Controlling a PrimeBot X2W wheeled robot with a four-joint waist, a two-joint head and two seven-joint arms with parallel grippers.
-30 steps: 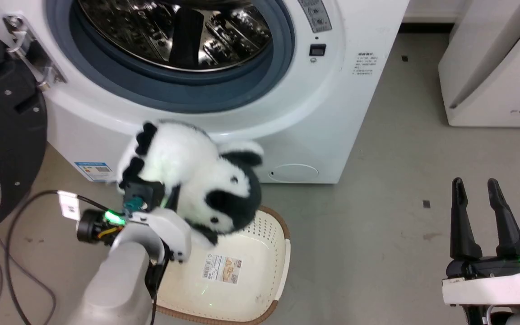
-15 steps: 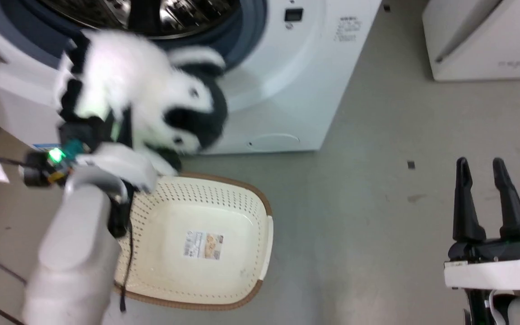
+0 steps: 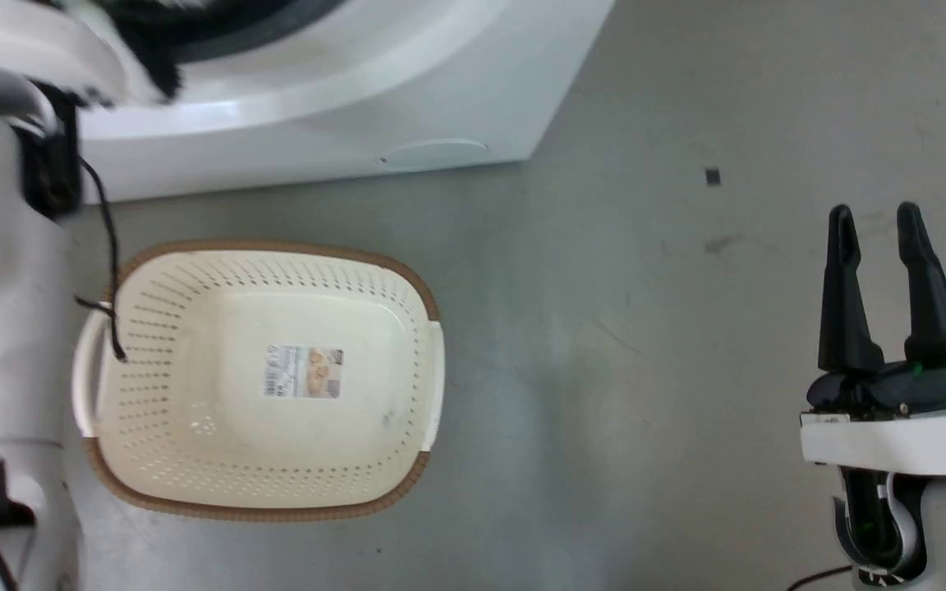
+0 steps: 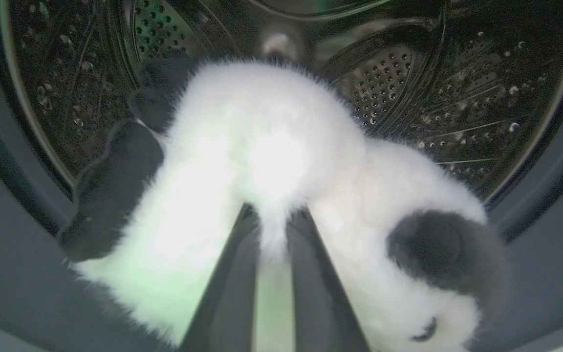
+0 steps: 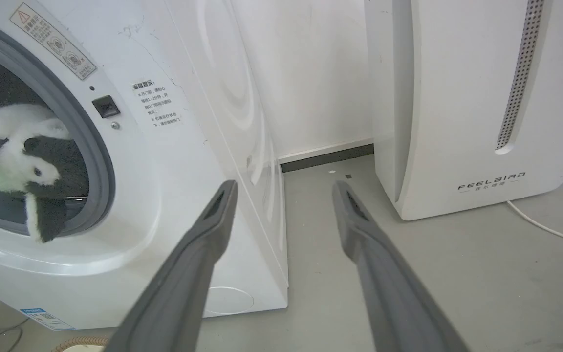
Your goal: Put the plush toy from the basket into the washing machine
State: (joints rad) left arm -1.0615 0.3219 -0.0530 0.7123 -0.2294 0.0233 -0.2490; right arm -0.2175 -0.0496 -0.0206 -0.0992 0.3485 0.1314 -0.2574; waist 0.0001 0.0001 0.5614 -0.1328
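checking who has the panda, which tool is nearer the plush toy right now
Left. The left tool is clamped on the plush toy at the mouth of the washing machine; the right tool hangs open over the floor, well off to the machine's right.

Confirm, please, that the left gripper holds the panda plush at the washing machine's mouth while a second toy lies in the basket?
No second toy lies in the basket; the head view shows it empty but for a paper label. The left gripper does hold the panda plush at the washing machine's mouth.
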